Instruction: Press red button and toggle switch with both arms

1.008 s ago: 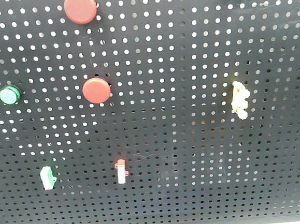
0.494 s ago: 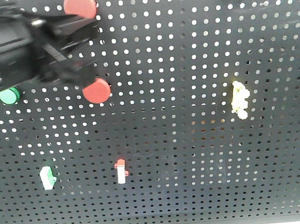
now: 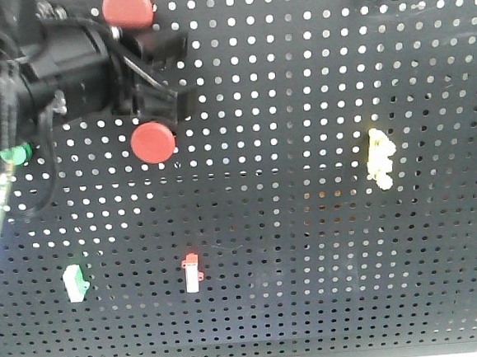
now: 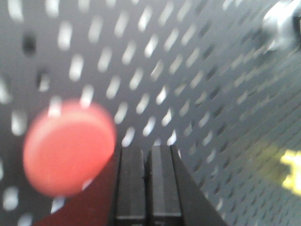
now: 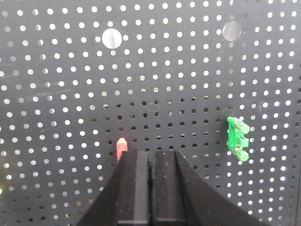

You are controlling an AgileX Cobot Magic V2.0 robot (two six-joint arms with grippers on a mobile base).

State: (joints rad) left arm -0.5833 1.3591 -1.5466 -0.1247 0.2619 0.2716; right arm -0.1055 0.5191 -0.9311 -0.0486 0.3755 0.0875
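**Front view.** The black pegboard (image 3: 310,247) fills the frame. The left arm (image 3: 65,72) enters from 9 o'clock and covers the upper left of the board. Its front end lies between the upper red button (image 3: 128,7) and the lower red button (image 3: 153,142), at about 12 o'clock from the lower one. Whether it touches either button cannot be told. The green button (image 3: 17,153) is partly hidden behind the arm.

The toggle switch (image 3: 193,273), white with a red tip, sits at 6 o'clock from the lower red button, well apart from it. A green switch (image 3: 77,280) lies at 9 o'clock from the toggle switch. A yellow part (image 3: 379,159) is at 3 o'clock on the board.

**Left wrist view.** The left gripper (image 4: 148,153) has its fingers pressed together with nothing between them. A blurred red button (image 4: 68,148) lies at 9 o'clock from the fingertips, just beside them. Which of the two buttons this is cannot be told.

**Right wrist view.** The right gripper (image 5: 151,157) also has its fingers fully together and empty. The toggle switch (image 5: 122,148) shows at 10 o'clock from the fingertips, just beside the left finger. The green switch (image 5: 237,140) lies at 3 o'clock, well apart.
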